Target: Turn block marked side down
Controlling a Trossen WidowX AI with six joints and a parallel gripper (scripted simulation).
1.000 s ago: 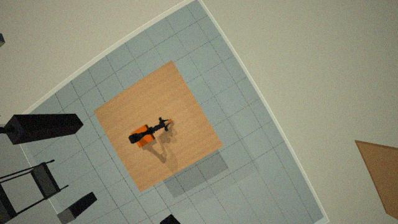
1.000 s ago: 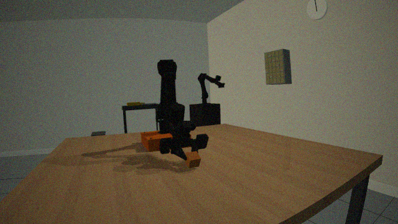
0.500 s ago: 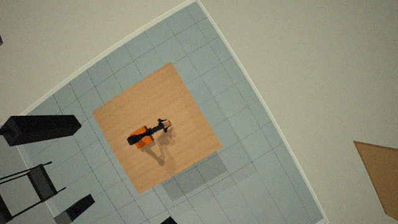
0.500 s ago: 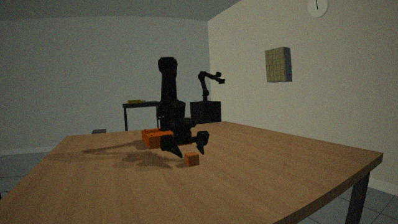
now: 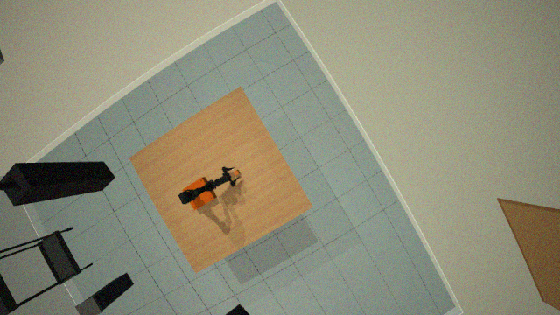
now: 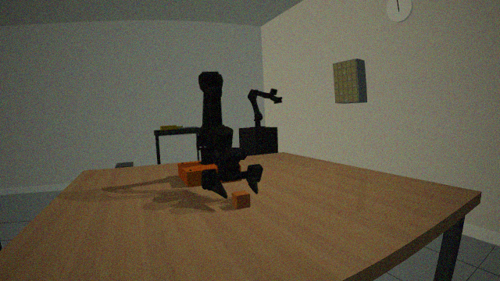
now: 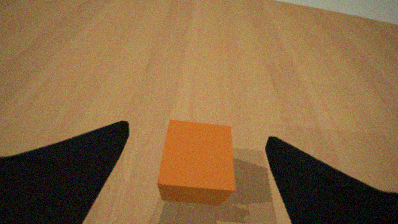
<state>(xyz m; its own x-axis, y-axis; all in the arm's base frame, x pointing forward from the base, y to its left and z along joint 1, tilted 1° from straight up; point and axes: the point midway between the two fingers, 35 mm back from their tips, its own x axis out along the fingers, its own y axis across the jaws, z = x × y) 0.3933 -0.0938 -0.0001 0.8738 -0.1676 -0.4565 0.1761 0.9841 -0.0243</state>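
The hand (image 7: 197, 165) is wide open and holds nothing. The orange block (image 7: 197, 160) sits flat on the bench (image 7: 100, 65) between the fingers. No mark shows, so the flip looks done.

block (image 7: 196, 160) on table (image 7: 90, 60), between gripper (image 7: 197, 165) fingers

Robotics laboratory room. A wooden table (image 6: 351, 218) is standing on a grey tiled floor (image 5: 350, 245) between plain walls; a second robot arm (image 6: 262, 102) is sitting on a dark cabinet (image 6: 258, 140) behind, beside a dark workbench (image 6: 172, 133), with a wall clock (image 6: 398, 8) hanging above.
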